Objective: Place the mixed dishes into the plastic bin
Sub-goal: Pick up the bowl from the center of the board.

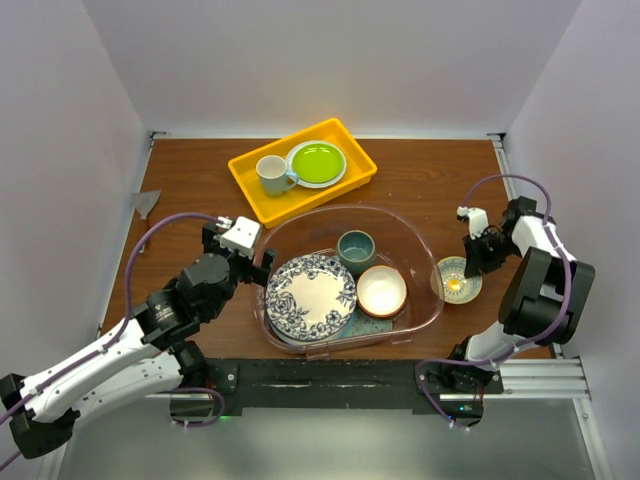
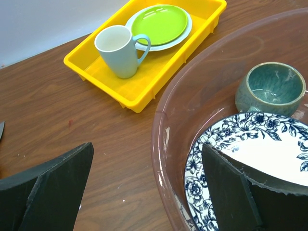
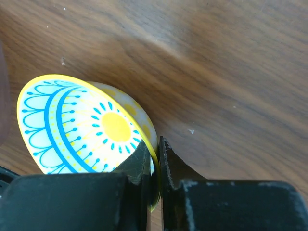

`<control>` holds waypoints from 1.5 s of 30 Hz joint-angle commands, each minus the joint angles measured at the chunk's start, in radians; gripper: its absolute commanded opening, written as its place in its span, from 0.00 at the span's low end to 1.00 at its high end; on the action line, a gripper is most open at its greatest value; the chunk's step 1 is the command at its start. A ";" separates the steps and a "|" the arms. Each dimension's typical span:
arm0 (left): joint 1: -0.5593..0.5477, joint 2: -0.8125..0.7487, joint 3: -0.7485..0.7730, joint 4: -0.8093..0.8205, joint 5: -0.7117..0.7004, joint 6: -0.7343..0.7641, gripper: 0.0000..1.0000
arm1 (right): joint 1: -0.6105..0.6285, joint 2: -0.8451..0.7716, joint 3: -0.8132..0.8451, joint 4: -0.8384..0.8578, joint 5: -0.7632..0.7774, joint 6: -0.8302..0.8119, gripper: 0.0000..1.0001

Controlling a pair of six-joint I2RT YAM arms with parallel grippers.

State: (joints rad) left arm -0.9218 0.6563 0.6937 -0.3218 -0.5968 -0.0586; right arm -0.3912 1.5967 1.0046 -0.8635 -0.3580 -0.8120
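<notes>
Right gripper (image 3: 155,147) clenched on tilted yellow bowl's (image 3: 82,125) rim, just right of bin (image 1: 425,240), left gripper (image 2: 147,163) released, jaws wide at bin's left wall

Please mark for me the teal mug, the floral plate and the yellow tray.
teal mug (image 2: 272,89): left wrist view, inside of the cup.
floral plate (image 1: 311,293): top view, white middle.
yellow tray (image 2: 159,67): left wrist view, bare floor.
</notes>
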 commanded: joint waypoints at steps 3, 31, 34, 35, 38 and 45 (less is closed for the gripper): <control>0.014 0.003 -0.003 0.036 0.006 0.017 1.00 | 0.005 -0.090 0.014 0.069 0.031 -0.019 0.00; 0.058 0.017 -0.011 0.047 -0.008 0.022 1.00 | 0.317 -0.429 0.446 -0.270 -0.272 0.086 0.00; 0.061 0.019 -0.011 0.047 -0.012 0.023 1.00 | 0.408 -0.429 0.440 -0.282 -0.283 0.088 0.00; 0.061 0.019 -0.011 0.046 -0.012 0.022 1.00 | 0.431 -0.431 0.424 -0.281 -0.285 0.086 0.00; 0.063 0.019 -0.011 0.046 -0.017 0.023 1.00 | 0.508 -0.449 0.384 -0.278 -0.285 0.074 0.00; 0.067 0.020 -0.013 0.049 -0.018 0.023 1.00 | 0.639 -0.474 0.304 -0.267 -0.237 0.057 0.00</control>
State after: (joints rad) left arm -0.8639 0.6750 0.6884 -0.3149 -0.5995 -0.0578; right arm 0.1963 1.1473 1.3323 -1.1427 -0.5938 -0.7517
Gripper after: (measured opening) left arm 0.997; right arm 0.063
